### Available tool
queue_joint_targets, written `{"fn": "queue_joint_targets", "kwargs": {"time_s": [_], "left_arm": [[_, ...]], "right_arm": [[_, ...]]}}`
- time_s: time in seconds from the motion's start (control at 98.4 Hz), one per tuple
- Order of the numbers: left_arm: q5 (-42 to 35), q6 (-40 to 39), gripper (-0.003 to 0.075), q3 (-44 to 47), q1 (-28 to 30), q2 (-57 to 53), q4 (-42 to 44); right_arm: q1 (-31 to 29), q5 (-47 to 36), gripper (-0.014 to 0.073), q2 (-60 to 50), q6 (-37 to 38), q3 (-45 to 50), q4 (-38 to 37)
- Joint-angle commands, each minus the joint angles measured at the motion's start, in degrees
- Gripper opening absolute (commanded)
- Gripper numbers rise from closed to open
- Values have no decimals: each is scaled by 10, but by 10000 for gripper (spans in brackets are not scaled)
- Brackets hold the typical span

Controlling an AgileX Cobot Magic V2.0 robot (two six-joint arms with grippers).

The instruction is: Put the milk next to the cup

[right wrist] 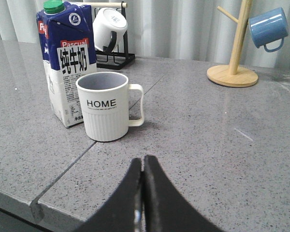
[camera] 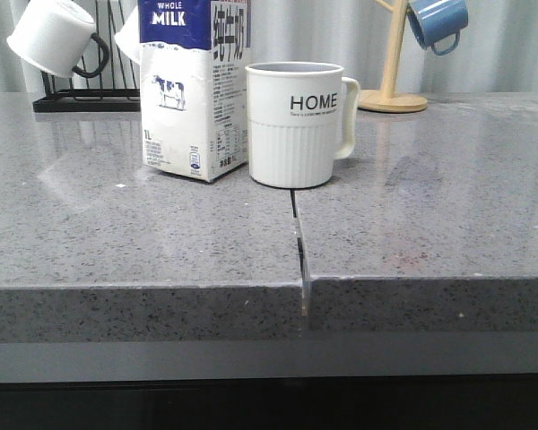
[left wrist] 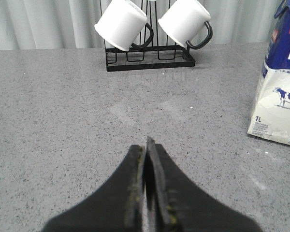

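Note:
The milk point(camera: 195, 85), a tall white carton with a dark blue top and a cow picture, stands upright on the grey stone counter. Right beside it, on its right, stands the cup point(camera: 295, 124), a white ribbed mug lettered "HOME" with its handle to the right. Both also show in the right wrist view, the milk point(right wrist: 67, 65) behind the cup point(right wrist: 106, 106). The milk's edge shows in the left wrist view point(left wrist: 280, 87). My left gripper point(left wrist: 146, 145) is shut and empty, apart from the milk. My right gripper point(right wrist: 143, 162) is shut and empty, short of the cup. Neither arm shows in the front view.
A black rack point(camera: 85, 97) with white black-handled mugs point(left wrist: 122, 24) stands at the back left. A wooden mug tree point(camera: 394, 63) holding a blue mug point(camera: 438, 22) stands at the back right. A seam point(camera: 298, 233) splits the counter point(camera: 430, 233) below the cup.

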Motion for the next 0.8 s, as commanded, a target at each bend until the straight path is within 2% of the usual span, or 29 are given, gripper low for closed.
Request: {"fn": "queue_joint_targets", "kwargs": {"time_s": [0.0,0.295,0.488,0.64,0.793], "left_arm": [[-40,-5,-21,-4,3,-9,0],[-43,-5,-21,27,3,-27,3],[-110,-5,-21,65,11,-44,0],[-123,-5,-21,108,42,-79,-4],[-139,-5,-21,148,48,-117,-4]], "right_arm": [[1,-45,-68,4,-3,-15,2],[1,-45,-68,4,-3,-15,2],[1,-45,-68,4,-3,-15,2],[1,-45,-68,4,-3,-15,2],[1,-45,-68,4,-3,-15,2]]}}
